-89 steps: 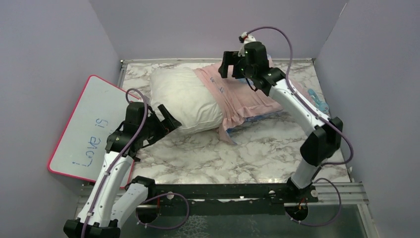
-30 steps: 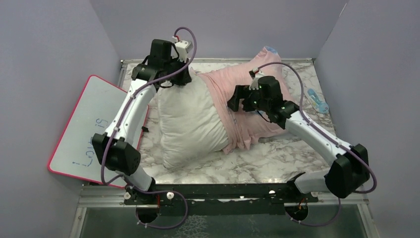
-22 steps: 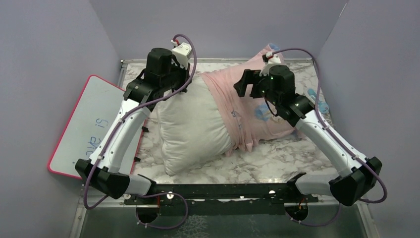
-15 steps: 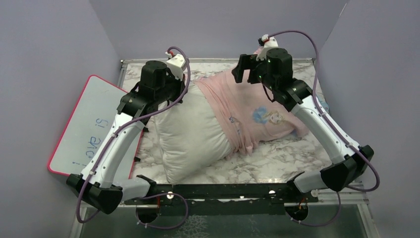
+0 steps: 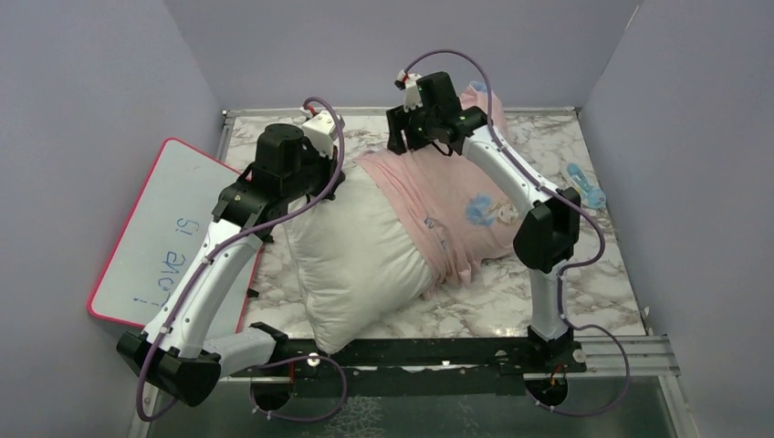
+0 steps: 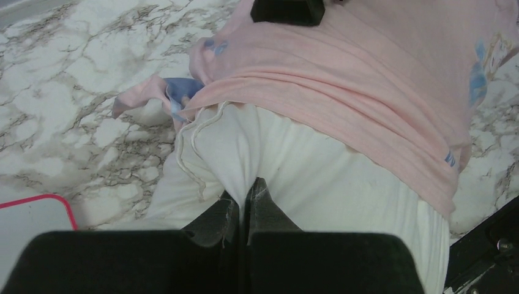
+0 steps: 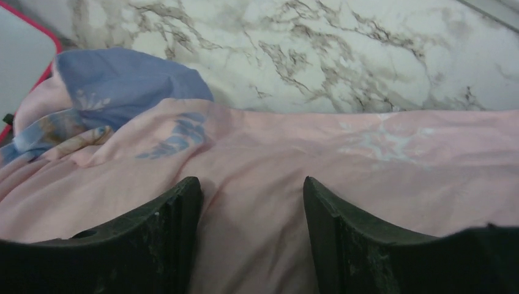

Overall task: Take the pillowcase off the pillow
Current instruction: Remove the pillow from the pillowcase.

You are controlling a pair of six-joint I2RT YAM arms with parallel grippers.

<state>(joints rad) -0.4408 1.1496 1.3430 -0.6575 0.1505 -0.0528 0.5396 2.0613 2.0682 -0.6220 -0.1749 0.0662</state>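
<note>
— At the pillow's (image 5: 351,251) far-left corner, what did the left end effector (image 6: 245,205) have?
— A fold of the bare white cover, pinched between closed jaws. I'd judge that it anchored the pillow.
— And the case (image 5: 456,205)?
— Pink side up, it covered only the pillow's far-right half, with its mouth bunched across the pillow's middle. The pillow's long axis ran from its bare near end toward the far right. So the case would have to slide off along that line, away from the left grip.
— Which arm was nearer it?
— The right. The right end effector (image 7: 251,184) hung over the case at the pillow's far edge, jaws apart with pink cloth between them, gripping nothing that I could see.
— Anything unclear?
— Whether it touched the cloth, I couldn't tell. The pillow's covered end was hidden inside the case, and the case's far corner sat behind the right arm (image 5: 511,178). The blue side showed only as a scrap at the mouth.
</note>
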